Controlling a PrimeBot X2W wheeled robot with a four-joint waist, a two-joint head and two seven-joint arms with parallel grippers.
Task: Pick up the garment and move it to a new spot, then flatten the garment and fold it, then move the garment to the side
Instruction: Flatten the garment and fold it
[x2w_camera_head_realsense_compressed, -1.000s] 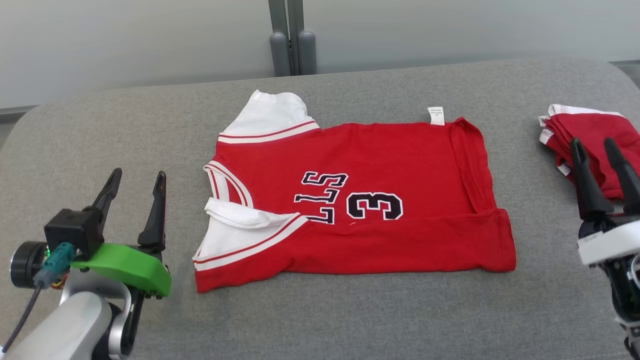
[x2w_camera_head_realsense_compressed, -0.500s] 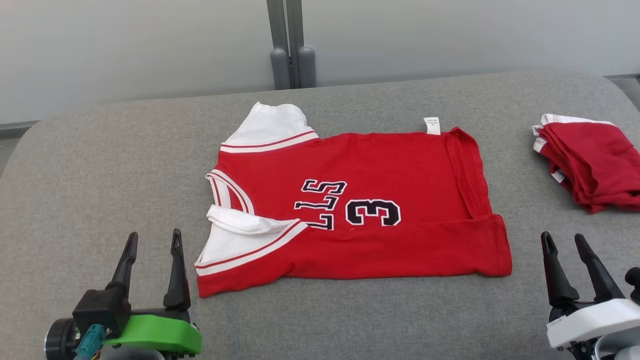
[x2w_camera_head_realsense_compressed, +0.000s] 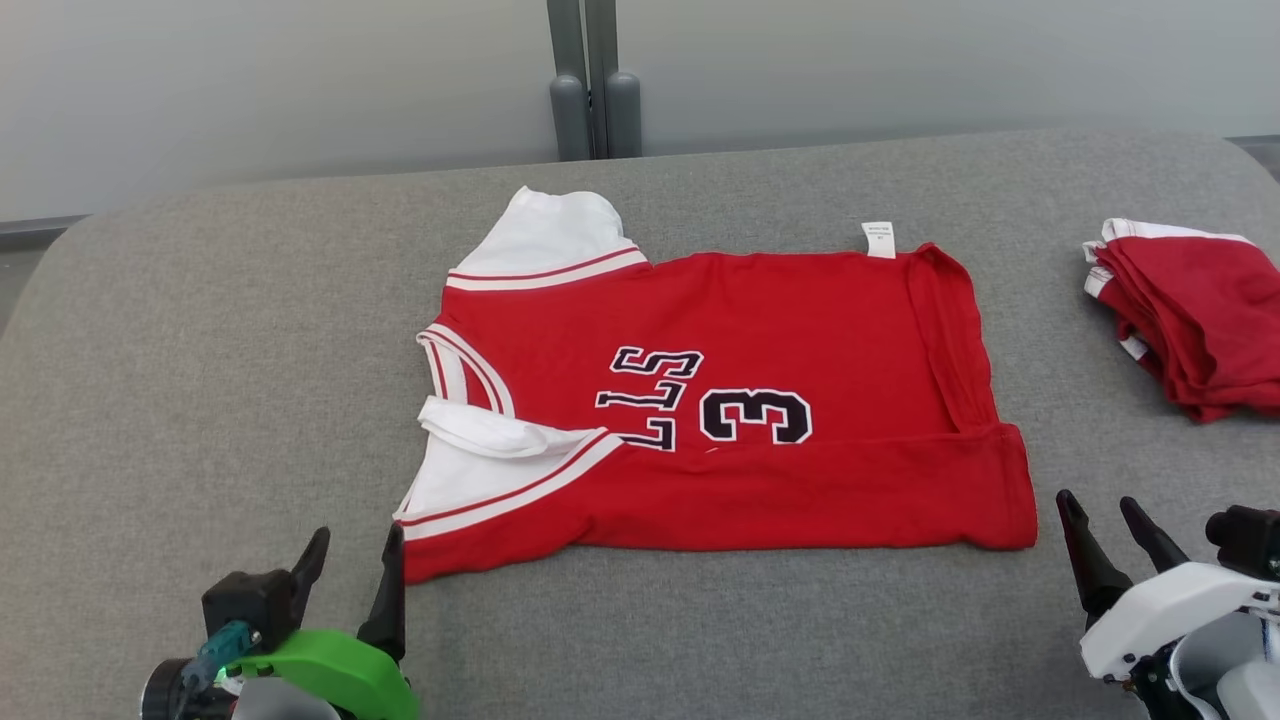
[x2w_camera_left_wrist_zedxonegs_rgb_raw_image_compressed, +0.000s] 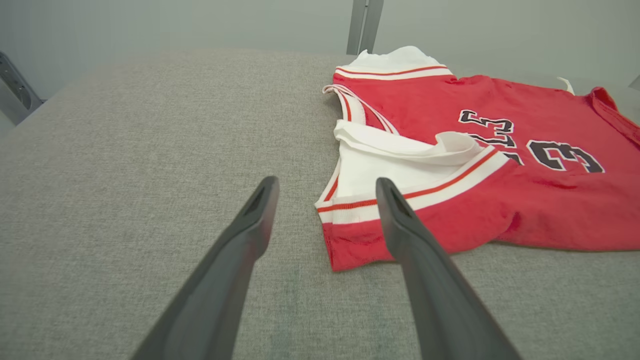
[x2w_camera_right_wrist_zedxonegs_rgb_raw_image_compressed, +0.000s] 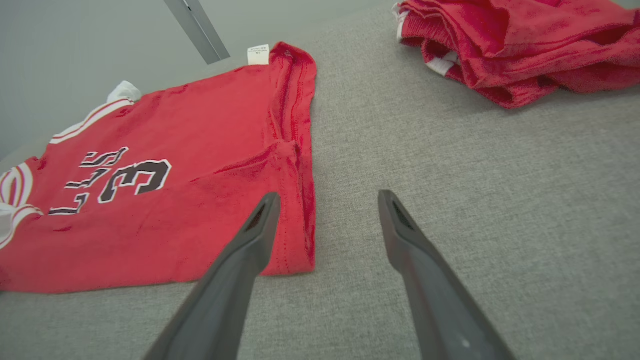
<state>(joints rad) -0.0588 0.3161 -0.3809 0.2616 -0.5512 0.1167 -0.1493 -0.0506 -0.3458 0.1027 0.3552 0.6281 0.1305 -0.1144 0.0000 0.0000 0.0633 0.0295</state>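
**Both tools sink toward the near corners of the shirt**

Both tools have dropped lower in the head view since the earlier pictures; the whole picture has slid a little too, so the camera moved; the red shirt (x2w_camera_head_realsense_compressed: 800, 330) lies as it did.

The shirt is spread out in the middle of the grey surface (x2w_camera_head_realsense_compressed: 200, 350), number side up, with its neck toward the robot's left; the near white sleeve is folded over on itself. The left tool (x2w_camera_head_realsense_compressed: 357, 540) has its fingers spread and points at the near sleeve corner, just beside it and not touching; the right tool (x2w_camera_head_realsense_compressed: 1096, 505) is spread as well, just beside the near hem corner and holding nothing.

The next job looks like a pinch at each near corner for a fold. It could go wrong if a tool grabs only the top layer, for then the shirt would open or bunch up; the floppy sleeve could slip free; if one tool lifts first, the fold would come out crooked. A pile of red clothes (x2w_camera_head_realsense_compressed: 1190, 310) sits near on the right; a wide swing could knock it.
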